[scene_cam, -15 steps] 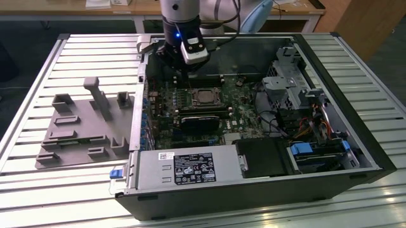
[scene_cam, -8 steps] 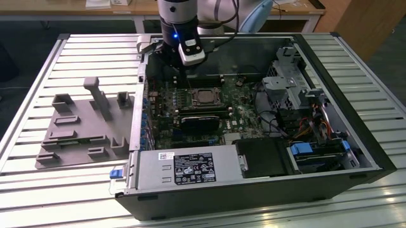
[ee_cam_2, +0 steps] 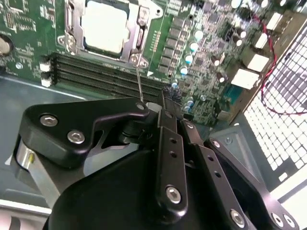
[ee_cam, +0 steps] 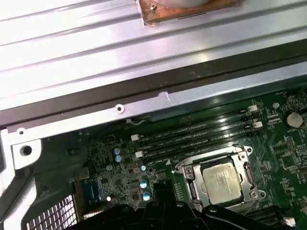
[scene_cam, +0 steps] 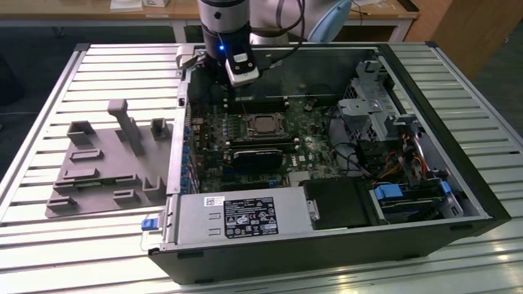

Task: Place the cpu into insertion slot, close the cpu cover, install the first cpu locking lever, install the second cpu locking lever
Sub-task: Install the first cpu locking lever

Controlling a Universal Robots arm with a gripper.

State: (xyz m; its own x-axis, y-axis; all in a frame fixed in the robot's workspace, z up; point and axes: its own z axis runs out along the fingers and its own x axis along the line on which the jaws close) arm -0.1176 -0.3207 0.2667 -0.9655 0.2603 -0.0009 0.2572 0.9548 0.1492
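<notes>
Black gripper (ee_cam_2: 168,96) linkage blocks the second wrist view's foreground, tips pressed together with nothing seen between. The cpu (ee_cam_2: 105,26) sits in the insertion slot (ee_cam_2: 69,45) under the lowered cpu cover (ee_cam_2: 142,19), only the top edge cut off. A thin locking lever (ee_cam_2: 139,81) is partly hidden behind the gripper.

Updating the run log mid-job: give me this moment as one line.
cpu: in insertion slot | cpu cover: down around cpu | gripper: by memory slots
</notes>
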